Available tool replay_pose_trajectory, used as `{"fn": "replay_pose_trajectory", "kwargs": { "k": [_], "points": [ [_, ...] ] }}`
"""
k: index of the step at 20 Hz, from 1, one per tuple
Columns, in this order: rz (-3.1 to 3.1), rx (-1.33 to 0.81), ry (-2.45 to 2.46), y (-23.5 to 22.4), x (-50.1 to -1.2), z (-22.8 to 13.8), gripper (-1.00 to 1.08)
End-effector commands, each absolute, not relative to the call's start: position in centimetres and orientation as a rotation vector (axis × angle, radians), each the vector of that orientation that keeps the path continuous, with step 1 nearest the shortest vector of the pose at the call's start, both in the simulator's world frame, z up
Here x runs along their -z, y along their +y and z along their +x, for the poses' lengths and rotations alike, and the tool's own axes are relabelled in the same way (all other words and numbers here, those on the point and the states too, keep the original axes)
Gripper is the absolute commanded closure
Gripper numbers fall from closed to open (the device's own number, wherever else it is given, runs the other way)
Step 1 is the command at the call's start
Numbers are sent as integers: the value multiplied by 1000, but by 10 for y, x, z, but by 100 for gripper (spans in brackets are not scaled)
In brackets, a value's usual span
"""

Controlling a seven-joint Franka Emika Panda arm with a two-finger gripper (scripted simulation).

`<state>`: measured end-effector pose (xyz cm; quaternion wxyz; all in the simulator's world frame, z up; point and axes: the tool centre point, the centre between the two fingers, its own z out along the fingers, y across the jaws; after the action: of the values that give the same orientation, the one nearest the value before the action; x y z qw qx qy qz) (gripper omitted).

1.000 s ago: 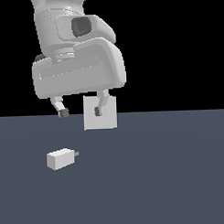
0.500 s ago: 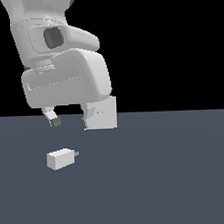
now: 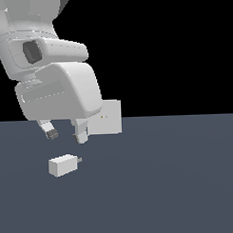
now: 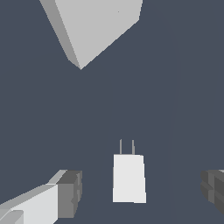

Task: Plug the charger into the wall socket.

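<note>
Your gripper (image 3: 66, 136) hangs spread wide and empty above the charger (image 3: 62, 165), which lies flat on the dark surface (image 3: 178, 183) with nothing touching it. In the wrist view the charger (image 4: 129, 178) sits between the two pads (image 4: 70, 192), with clear surface on either side, so you look roughly lined up over it. Its prongs (image 4: 126, 147) point toward the socket (image 4: 94, 26), which stands upright further back on the surface, well apart from the charger.

Here's where it can slip. The charger sits nearer one pad than the other in the wrist view, so if you close like that, the near pad likely hits first and shoves or twists the block before the far one arrives. A twisted grasp means prongs that no longer face the socket (image 3: 105, 118) squarely, and they'd scrape the plate instead of going in.

Watch your height too. Come down too little and the pads catch only the top edge, and the block may squirt out. Come down too far and the fingertips dig into the surface.

Grab too close to the prong end and the pads could foul the socket face at insertion. Also mind the socket beside your gripper in the exterior view; a sideways swing could knock it.
</note>
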<state>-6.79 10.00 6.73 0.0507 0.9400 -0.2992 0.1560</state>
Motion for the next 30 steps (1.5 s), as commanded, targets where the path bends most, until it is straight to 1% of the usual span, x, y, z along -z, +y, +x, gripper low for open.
{"fn": "replay_pose_trajectory", "kwargs": {
  "k": [1, 12, 22, 28, 29, 30],
  "points": [
    [2851, -484, -929, 102, -65, -68, -92],
    [2844, -489, -941, 104, -58, -68, -92],
    [2843, -488, -945, 104, -20, -69, -92],
    [2842, -488, -945, 104, -12, -69, -92],
    [2842, -488, -945, 104, -12, -69, 108],
    [2842, -488, -945, 104, -12, -69, 108]
  ]
}}
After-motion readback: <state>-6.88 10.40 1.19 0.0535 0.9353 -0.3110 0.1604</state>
